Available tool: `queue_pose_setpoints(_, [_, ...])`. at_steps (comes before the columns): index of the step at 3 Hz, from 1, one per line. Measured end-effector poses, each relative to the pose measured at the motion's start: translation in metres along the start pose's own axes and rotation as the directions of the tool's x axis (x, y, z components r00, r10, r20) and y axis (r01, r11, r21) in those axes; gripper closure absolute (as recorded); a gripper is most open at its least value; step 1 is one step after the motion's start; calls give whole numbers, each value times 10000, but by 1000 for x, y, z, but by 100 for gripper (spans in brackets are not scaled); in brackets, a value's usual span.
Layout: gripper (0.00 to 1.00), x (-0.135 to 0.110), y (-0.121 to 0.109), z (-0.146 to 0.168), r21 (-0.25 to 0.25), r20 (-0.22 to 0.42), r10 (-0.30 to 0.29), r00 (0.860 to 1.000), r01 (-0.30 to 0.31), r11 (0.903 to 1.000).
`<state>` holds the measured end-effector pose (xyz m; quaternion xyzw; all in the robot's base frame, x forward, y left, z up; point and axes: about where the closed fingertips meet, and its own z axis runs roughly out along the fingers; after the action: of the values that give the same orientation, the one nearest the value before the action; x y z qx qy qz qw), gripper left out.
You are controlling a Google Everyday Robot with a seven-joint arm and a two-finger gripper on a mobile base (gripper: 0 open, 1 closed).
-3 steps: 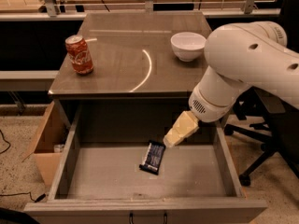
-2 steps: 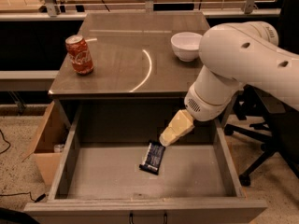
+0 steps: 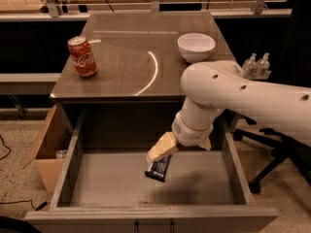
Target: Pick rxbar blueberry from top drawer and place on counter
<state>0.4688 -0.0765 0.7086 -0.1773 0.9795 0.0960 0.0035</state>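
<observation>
Wide grey-brown top drawer standing open, giving access from above. Flat dark blue-black rxbar blueberry lying near centre of drawer floor. Cream-coloured gripper angled down into drawer, tip just over bar's upper end, probably lining up a grasp (spread or closed: cannot tell; contact unclear). Glossy grey-brown counter behind, bar not yet on it.

Jaws, spread apart, are hanging mid-frame inside the top drawer, whose tall walls are hemming both sides. Up top, soda can left and bowl right are leaving the middle of the worktop free.
</observation>
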Motion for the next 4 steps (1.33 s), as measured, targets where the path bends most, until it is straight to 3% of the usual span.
queue_pose_setpoints(1, [0, -6, 12, 38, -231, -360, 1514, 9878, -1523, 9881])
queue_pose_setpoints(2, [0, -15, 22, 59, -264, -279, 2735, 9615, -2742, 9613])
queue_pose_setpoints(4, [0, -17, 27, 60, -285, -128, 3120, 9500, -3122, 9496])
